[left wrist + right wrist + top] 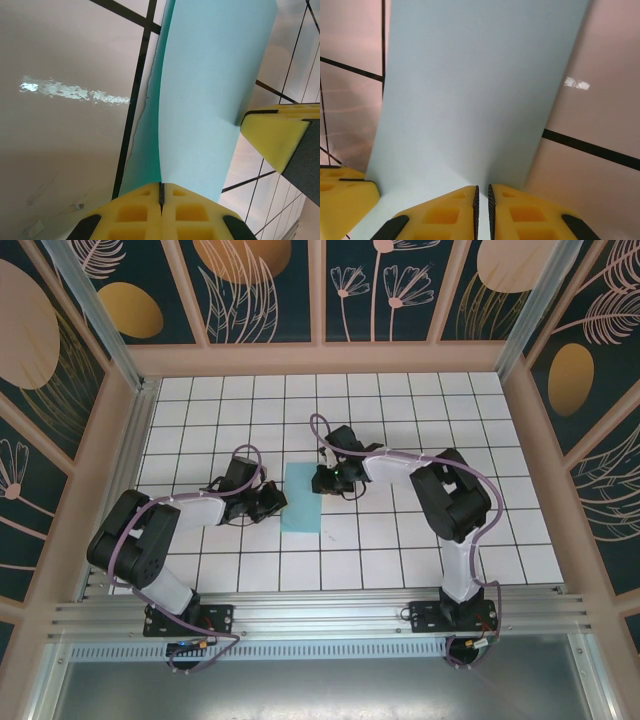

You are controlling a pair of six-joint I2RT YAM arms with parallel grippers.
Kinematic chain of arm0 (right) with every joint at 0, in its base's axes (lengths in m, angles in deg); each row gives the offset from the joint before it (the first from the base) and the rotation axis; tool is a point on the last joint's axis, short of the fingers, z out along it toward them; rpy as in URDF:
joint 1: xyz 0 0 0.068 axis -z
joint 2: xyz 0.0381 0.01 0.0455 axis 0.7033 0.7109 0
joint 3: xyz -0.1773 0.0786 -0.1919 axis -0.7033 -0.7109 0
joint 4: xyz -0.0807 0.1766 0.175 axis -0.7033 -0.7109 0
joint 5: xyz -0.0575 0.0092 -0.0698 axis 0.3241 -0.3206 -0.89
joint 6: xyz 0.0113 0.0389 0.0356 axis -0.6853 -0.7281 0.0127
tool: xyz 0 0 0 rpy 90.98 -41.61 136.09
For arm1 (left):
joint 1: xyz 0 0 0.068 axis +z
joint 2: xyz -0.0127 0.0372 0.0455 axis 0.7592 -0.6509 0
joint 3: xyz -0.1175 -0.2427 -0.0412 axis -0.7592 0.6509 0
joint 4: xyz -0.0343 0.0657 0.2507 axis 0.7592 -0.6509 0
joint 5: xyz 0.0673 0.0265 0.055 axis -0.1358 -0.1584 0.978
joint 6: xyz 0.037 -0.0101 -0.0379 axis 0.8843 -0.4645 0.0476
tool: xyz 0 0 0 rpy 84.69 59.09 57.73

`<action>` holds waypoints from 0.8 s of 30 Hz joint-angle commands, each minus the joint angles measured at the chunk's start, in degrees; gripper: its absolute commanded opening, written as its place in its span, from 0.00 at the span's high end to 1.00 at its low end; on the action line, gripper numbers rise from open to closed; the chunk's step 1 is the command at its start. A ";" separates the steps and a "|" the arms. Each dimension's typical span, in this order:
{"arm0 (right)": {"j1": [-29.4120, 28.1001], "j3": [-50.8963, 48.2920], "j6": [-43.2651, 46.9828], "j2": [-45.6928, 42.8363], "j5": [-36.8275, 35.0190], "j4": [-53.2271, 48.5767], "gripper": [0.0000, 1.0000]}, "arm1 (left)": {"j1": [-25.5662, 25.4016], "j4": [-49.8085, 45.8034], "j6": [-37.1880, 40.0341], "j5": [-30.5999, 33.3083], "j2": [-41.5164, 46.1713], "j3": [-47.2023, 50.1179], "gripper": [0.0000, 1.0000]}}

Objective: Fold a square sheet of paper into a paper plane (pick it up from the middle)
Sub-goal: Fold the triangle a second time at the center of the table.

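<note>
While nipped, the paper (301, 498) spans left pincer (161, 187) to right pincer (482, 190).

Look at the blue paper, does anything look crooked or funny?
Yes, a little. The square sheet of paper is doubled over, and its darker lower layer peeks out along one side, so the edges seem not to line up.

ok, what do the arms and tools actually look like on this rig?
Left arm and right arm: white links, black joint housings, a purple cable looped along each, black base plates on an aluminium rail. Left tool and right tool: yellow fingers with square moulded recesses, black trim at the corners.
</note>
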 commanded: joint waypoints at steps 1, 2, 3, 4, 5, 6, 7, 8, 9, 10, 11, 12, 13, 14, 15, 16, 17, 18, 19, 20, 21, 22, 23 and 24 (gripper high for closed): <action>0.21 0.08 -0.71 0.21 -0.32 -2.28 0.83 | -0.23 -0.59 0.37 0.89 -0.47 -0.73 1.00; 0.31 -0.31 -0.87 -0.07 -0.41 -2.17 0.83 | -0.23 -0.45 0.32 0.87 -0.45 -0.62 1.00; 0.33 -0.42 -1.03 -0.12 -0.41 -2.18 0.83 | -0.23 -0.33 0.18 0.79 -0.45 -0.51 1.00; 0.34 -0.36 -1.04 0.07 -0.25 -2.39 0.83 | -0.23 -0.17 0.09 0.78 -0.42 -0.47 1.00; 0.40 -0.34 -1.18 0.46 -0.24 -2.57 0.83 | -0.23 0.00 0.08 0.74 -0.45 -0.47 1.00; 0.34 -0.25 -1.25 0.80 -0.33 -2.66 0.83 | -0.19 0.10 0.08 0.62 -0.45 -0.47 1.00; 0.32 -0.09 -1.29 1.25 -0.41 -2.94 0.84 | -0.23 0.21 -0.01 0.52 -0.48 -0.47 1.00; 0.39 0.03 -1.55 1.69 -0.90 -3.37 0.85 | -0.23 0.22 -0.01 0.48 -0.45 -0.47 1.00; 0.41 0.02 -1.68 1.91 -1.47 -3.64 0.86 | -0.23 0.28 -0.10 0.53 -0.46 -0.47 1.00; 0.45 -0.11 -1.86 1.98 -1.96 -3.83 0.86 | -0.22 0.27 -0.20 0.44 -0.38 -0.54 1.00; 0.49 -0.37 -1.95 1.94 -2.24 -3.89 0.87 | -0.22 0.53 -0.27 0.28 -0.32 -0.42 1.00; 0.52 -0.47 -1.95 2.16 -2.21 -4.13 0.87 | -0.22 0.83 -0.37 -0.02 -0.19 -0.33 1.00; 0.54 -0.33 -1.95 2.56 -2.35 -4.45 0.87 | -0.23 1.24 -0.66 -0.28 -0.11 -0.21 0.99; 0.51 -0.25 -1.86 3.01 -2.36 -4.78 0.87 | -0.22 1.69 -0.89 -0.65 0.09 -0.09 0.96; 0.60 -0.29 -1.93 3.48 -2.39 -4.98 0.87 | -0.23 2.34 -1.19 -1.13 0.37 0.18 0.93; 0.50 -0.25 -1.95 3.82 -2.53 -5.16 0.88 | -0.23 3.27 -1.62 -1.91 0.74 0.64 0.88; 0.62 -0.34 -2.16 4.04 -2.51 -5.21 0.88 | -0.23 4.55 -2.32 -2.94 1.35 1.25 0.82; 0.59 -0.35 -2.30 4.24 -2.59 -5.30 0.88 | -0.23 6.42 -3.01 -3.99 1.98 1.98 0.77; 0.59 -0.34 -2.31 4.37 -2.60 -5.42 0.88 | -0.23 8.30 -3.91 -5.18 2.81 3.06 0.72; 0.58 -0.25 -2.43 4.50 -2.56 -5.53 0.88 | -0.32 9.93 -4.69 -6.35 3.68 4.08 0.69; 0.59 -0.25 -2.52 4.57 -2.65 -5.52 0.88 | -0.32 11.30 -5.20 -7.52 4.48 5.03 0.67; 0.61 -0.18 -2.56 4.76 -2.62 -5.51 0.88 | -0.47 12.50 -5.78 -8.26 5.45 5.98 0.64; 0.60 -0.16 -2.65 4.90 -2.48 -5.43 0.88 | -0.64 13.22 -5.91 -8.78 6.37 6.80 0.62; 0.58 -0.12 -2.74 5.01 -2.51 -5.35 0.88 | -0.82 13.31 -5.90 -9.13 7.00 7.29 0.61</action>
